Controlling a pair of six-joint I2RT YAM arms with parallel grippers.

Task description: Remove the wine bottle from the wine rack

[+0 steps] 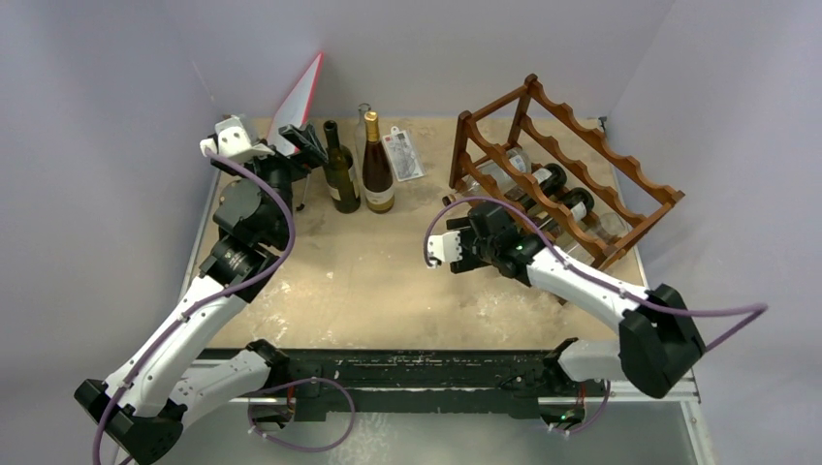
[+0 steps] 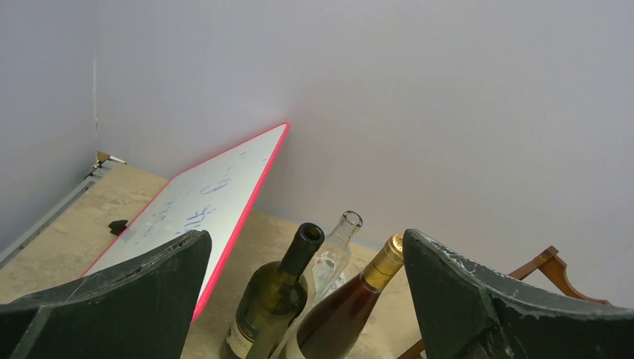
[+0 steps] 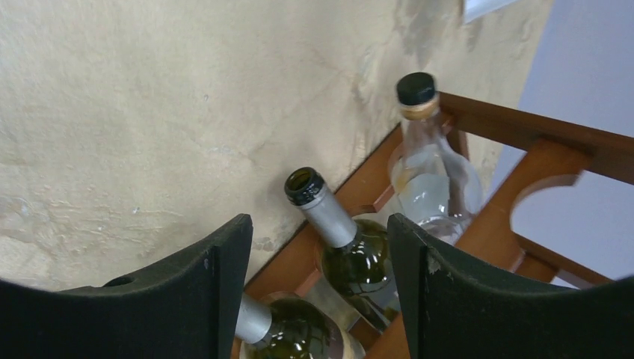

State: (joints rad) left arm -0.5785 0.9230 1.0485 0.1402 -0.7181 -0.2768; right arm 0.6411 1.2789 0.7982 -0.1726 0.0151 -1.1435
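Non-task clutter, back-left of table (image 1: 368,281).
Red-edged whiteboard (image 1: 302,97) sits tilted near the back wall (image 1: 436,48), with faint blue writing on its face. Three bottles stand upright and close together just right of it. The green bottle (image 1: 340,174) is uncapped, the amber bottle (image 1: 377,170) beside it has a gold foil top, and the clear bottle (image 1: 363,114) stands behind the pair. A flat white packet (image 1: 405,153) lies right of the amber bottle.

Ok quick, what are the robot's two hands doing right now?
Left hand: open wide, holding nothing.
Right hand: partly open, moving toward the green glass bottle with the silver foil neck on the reddish-brown wooden rack, not gripping yet.
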